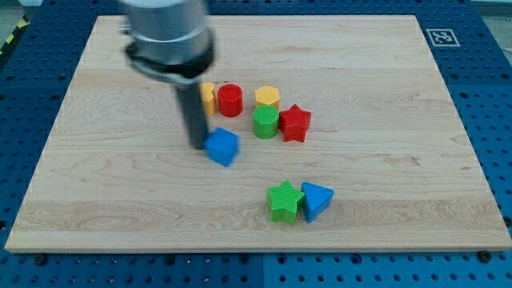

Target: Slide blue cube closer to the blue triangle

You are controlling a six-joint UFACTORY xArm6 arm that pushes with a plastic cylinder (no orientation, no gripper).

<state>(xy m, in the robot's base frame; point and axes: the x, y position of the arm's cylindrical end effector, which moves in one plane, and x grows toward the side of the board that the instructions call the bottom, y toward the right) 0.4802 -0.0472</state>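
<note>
Tip (198,146) touching blue cube (222,147) on its left side – no grasp possible, just a bare rod pressing. Blue triangle (316,199) well apart, toward lower right, green star (285,201) touching it. Best pushed from upper left – steady, aiming right of the star

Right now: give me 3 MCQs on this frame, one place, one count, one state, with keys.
1. My tip is where, relative to the blue cube?
A. view's left, close
B. view's right
C. far below

2. How many green blocks?
A. one
B. two
C. three

3. The blue cube and blue triangle are:
A. touching
B. stacked
C. apart

Key: 1 A, the rod ends beside the cube's left face. 2 B, a green cylinder and a green star. 3 C, bare board between them.
</note>
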